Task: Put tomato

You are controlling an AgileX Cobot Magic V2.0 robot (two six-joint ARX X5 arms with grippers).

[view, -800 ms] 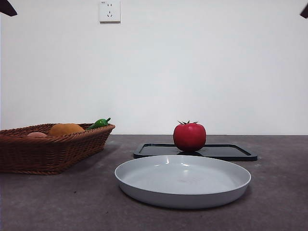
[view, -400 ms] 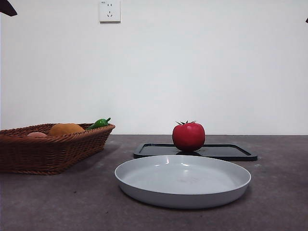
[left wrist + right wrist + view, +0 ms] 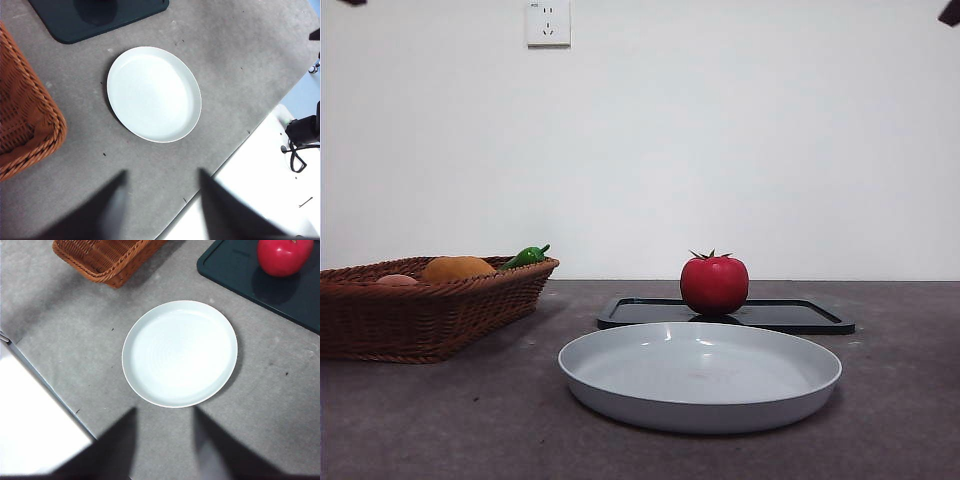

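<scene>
- We saw the tomato (image 3: 714, 284) standing upright on the black tray (image 3: 800, 316), toward the tray's left part, its dark green stem pointing up; nothing touched it.
- In the right wrist view the tomato (image 3: 284, 256) sat on the same tray (image 3: 235, 270) with a faint reflection under it.
- The tray lay flat on the grey counter (image 3: 440, 420), on the far side of the white plate (image 3: 700, 405).
- The plate was nearer to us than the tray and held nothing; its far rim stood just in front of the tray's near edge, and we could not tell from the front whether they touched. From the wrist views we saw a strip of bare counter between plate (image 3: 145, 330) and tray.
- To the left, well apart from the plate, stood a brown wicker basket (image 3: 420, 320). In it we saw an orange round fruit (image 3: 458, 268), a green pepper (image 3: 526, 257) at its far right corner, and a pale rounded thing (image 3: 396, 281) we could not identify.
- A white wall socket (image 3: 548, 22) was on the wall above, at the far left.
- The left hand (image 3: 162, 200) hung high over the counter's near edge, its jaws partly open and holding nothing, with the plate (image 3: 120, 75) and the basket's corner (image 3: 30, 135) below it.
- The right hand (image 3: 165, 440) hung likewise high, jaws partly open and empty, well away from the tomato.
- In the front view the arms showed only as dark tips at the top corners.
</scene>
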